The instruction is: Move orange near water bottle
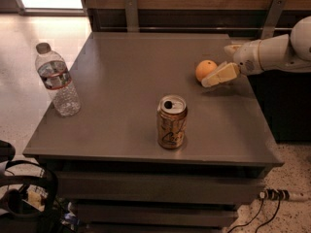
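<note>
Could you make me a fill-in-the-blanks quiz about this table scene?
The grey table holds ___ things.
The clear ribbed plastic water bottle has a ___ cap.
The gold-tan drink can stands ___.
The white gripper is beside the small round orange fruit, farthest from the ___.
Missing: three; grey; upright; bottle.

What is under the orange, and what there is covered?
The orange rests on the grey table near its right edge. The open gripper is at its right; its near finger covers the fruit's lower right, hiding contact there.
</note>
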Controlling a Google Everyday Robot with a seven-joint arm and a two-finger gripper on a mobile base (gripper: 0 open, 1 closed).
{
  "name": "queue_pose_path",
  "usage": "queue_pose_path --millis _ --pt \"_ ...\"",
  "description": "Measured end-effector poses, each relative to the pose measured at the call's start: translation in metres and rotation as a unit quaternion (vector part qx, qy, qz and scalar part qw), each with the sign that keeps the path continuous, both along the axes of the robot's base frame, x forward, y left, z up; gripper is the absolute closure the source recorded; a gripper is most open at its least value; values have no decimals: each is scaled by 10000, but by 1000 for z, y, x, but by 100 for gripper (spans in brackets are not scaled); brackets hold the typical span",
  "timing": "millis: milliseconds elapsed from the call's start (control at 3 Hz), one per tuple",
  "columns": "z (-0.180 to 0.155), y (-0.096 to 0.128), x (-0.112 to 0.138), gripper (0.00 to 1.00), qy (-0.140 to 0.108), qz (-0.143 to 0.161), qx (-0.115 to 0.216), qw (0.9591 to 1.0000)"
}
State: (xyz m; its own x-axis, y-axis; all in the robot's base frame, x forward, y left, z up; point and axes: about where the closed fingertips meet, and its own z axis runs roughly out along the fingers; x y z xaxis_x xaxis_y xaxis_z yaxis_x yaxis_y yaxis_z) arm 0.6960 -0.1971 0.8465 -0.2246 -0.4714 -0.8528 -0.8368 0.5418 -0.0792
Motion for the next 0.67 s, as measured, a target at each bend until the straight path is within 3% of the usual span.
queue_pose_path --millis 667 --pt "-5 12 -17 0 2 368 482 9982"
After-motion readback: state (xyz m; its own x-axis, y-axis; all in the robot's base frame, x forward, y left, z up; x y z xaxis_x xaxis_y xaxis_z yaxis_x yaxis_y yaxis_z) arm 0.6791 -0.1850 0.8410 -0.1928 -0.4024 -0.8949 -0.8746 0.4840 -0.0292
